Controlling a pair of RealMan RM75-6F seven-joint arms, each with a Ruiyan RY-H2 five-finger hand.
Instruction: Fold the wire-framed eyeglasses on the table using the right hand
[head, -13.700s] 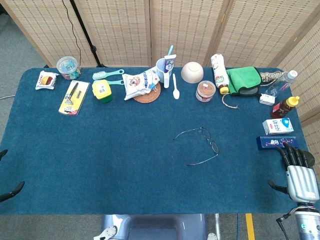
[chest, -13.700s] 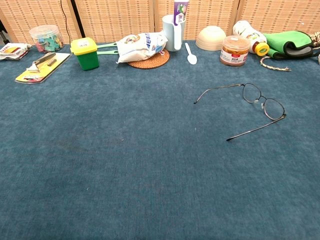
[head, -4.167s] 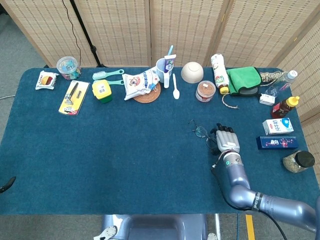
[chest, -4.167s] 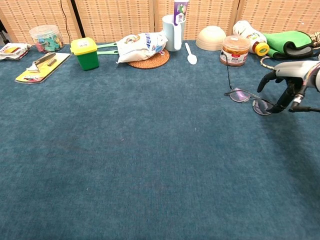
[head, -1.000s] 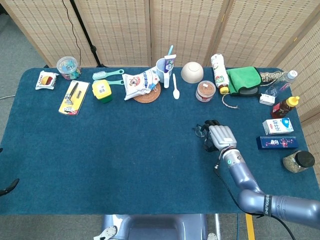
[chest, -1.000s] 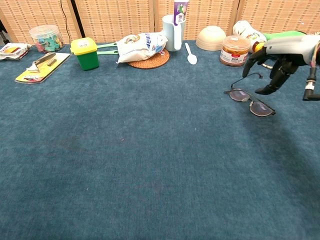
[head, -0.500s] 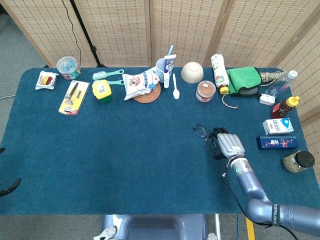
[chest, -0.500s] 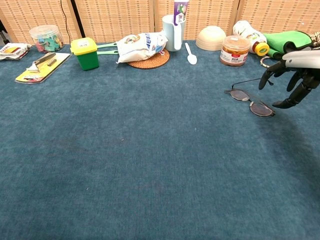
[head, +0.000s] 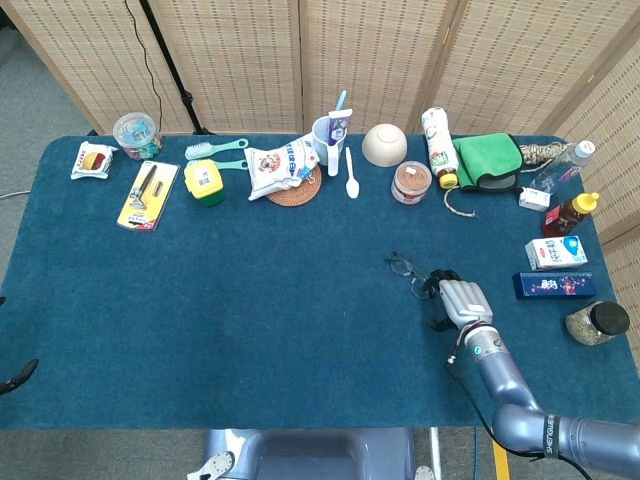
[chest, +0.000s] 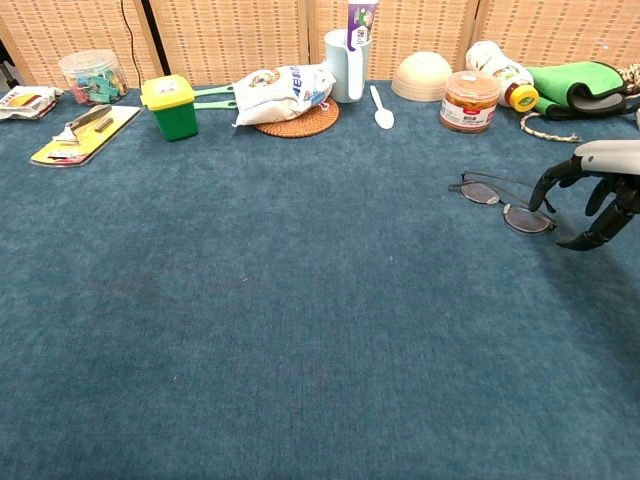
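The eyeglasses (chest: 505, 201) are lying flat on the blue table (chest: 250, 330), right of centre in the chest view, with both temple arms looking folded in behind the lenses. Just to their right, your right hand (chest: 600, 195) is hanging above the cloth with its fingers (chest: 548, 184) curled downward and apart, gripping nothing; the nearest fingertip is sitting just beside the right lens, seemingly without touching it. Your left hand is barely showing as a dark tip at the lower left edge of the head view (head: 22, 376), and I cannot tell how its fingers are lying.

You are finishing the release, so be lifting straight up and away to the right, keeping those curled fingers from snagging the thin wire and dragging the frame open again. Check that the near temple is resting flat before you leave.

Compared with half a second ago, the far temple is no longer sticking up, the glasses are lying flatter, and your hand is sitting lower and further right, with a fingertip right at the frame.
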